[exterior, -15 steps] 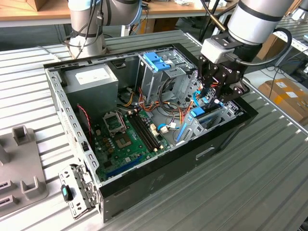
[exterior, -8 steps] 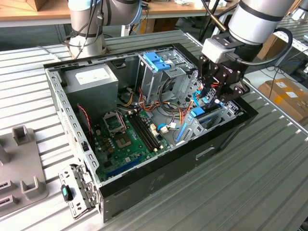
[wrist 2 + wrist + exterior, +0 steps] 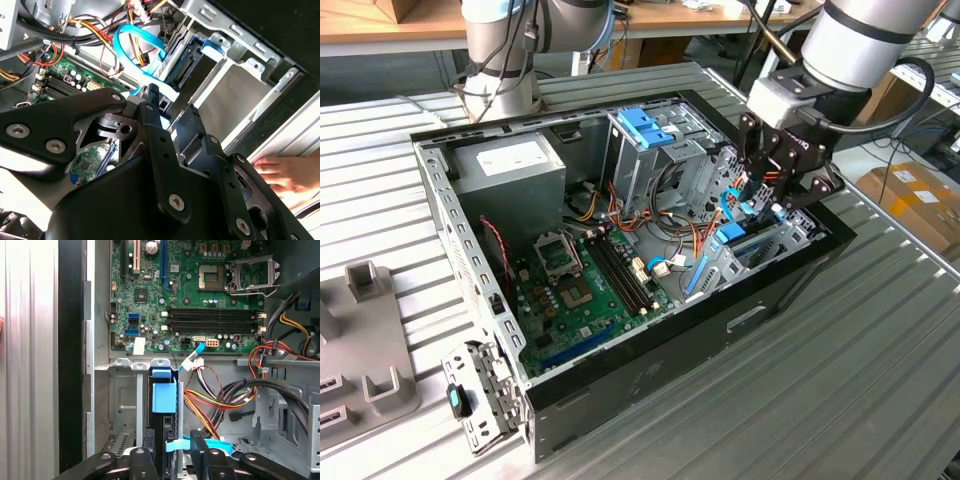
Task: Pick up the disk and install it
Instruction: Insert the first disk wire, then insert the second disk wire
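Note:
The disk (image 3: 164, 396) stands on edge in a slot of the grey drive cage (image 3: 122, 405) at the front of the open computer case (image 3: 650, 360); its blue end tab (image 3: 732, 236) shows at the slot's mouth. My gripper (image 3: 760, 205) hangs just above that slot. In both wrist views the black fingers (image 3: 150, 447) stand apart on either side of the slot line, the disk (image 3: 182, 62) lying beyond their tips. The gripper (image 3: 172, 447) looks open, with a light blue cable (image 3: 135, 55) crossing near the tips of the gripper (image 3: 172, 107).
The green motherboard (image 3: 580, 280) covers part of the case floor, with bundled wires (image 3: 225, 400) beside the cage. A blue latch (image 3: 645, 125) tops the tall rear cage, next to a grey power supply (image 3: 510, 165). A person's hand (image 3: 280, 172) rests outside the case wall.

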Tool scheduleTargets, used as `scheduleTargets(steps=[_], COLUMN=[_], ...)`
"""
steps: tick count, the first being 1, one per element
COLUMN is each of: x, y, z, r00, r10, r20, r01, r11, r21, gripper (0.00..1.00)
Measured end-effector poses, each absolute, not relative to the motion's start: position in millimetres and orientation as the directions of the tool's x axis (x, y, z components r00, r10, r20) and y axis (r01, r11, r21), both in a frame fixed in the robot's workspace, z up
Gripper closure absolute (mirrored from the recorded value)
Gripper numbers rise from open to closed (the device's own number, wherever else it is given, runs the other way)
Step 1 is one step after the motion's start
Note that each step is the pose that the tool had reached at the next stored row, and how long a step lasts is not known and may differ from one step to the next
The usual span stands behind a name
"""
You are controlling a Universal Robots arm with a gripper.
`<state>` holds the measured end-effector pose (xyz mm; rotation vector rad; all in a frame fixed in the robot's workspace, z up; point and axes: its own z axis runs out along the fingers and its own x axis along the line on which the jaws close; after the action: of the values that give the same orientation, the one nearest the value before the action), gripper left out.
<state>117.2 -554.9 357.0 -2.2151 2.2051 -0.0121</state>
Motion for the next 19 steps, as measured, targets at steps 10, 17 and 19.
scheduleTargets(steps=[10, 17, 19], x=[129.4, 129.6, 129.6], y=[-554.9, -554.9, -554.9], z=[356.8, 357.0, 358.6], r00=[0.004, 0.005, 0.007], r10=[-1.0, -1.0, -1.0], r20=[-0.006, -0.006, -0.005], r01=[-1.0, -1.0, -1.0], r11=[-0.003, -0.005, -0.007], r21=[-0.015, -0.015, -0.015], gripper=[0.58, 0.58, 0.58])
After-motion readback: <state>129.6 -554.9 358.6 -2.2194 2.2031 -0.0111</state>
